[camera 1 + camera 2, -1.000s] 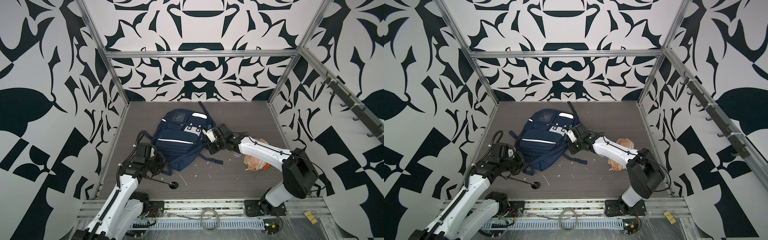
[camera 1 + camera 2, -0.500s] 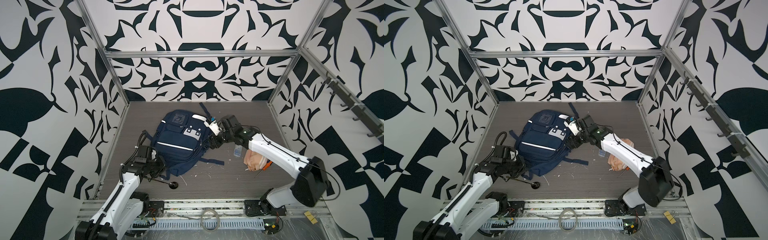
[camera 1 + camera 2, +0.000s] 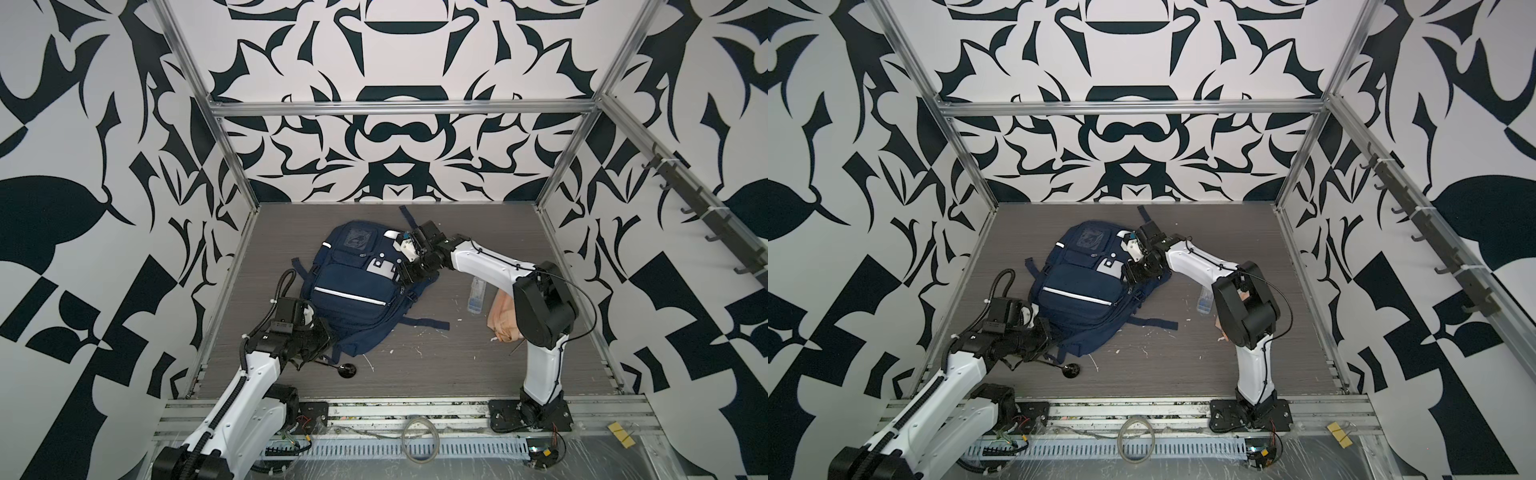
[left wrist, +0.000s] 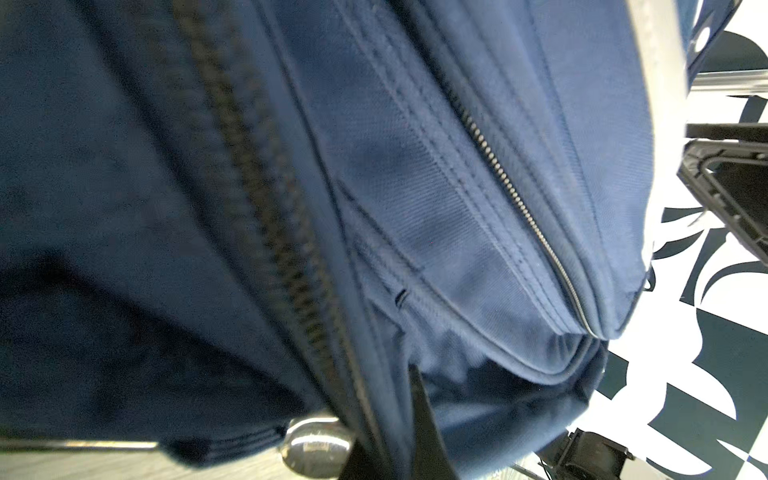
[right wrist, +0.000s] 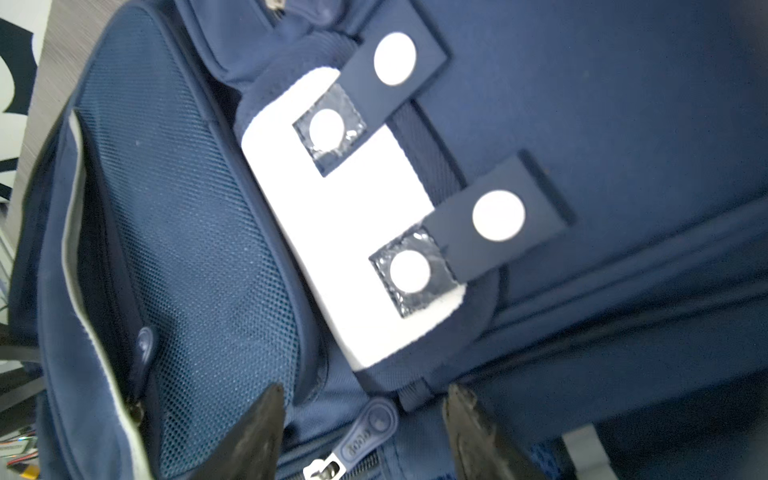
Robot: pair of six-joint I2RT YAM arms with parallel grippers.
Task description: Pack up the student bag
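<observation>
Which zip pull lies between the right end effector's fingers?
The oval blue pull beside the white patch, between the fingers of the right end effector; the smaller pull lies on the mesh pocket.

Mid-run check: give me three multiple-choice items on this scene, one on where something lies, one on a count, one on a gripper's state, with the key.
1. Where is the peach pouch?
A) on the table, right of the backpack in a top view
B) on top of the backpack
C) against the back wall

2. How many white round dots show at the buckle patch in the right wrist view?
A) two
B) four
C) six

3. How does the right gripper stand?
A) shut on a strap
B) open, fingers either side of a zip pull
C) out of view

Key: 1 A, the pouch lies apart from the backpack, on its right; 2 B, four circles can be counted there; 3 B, a clear gap shows between the fingers, with the pull in it.
</observation>
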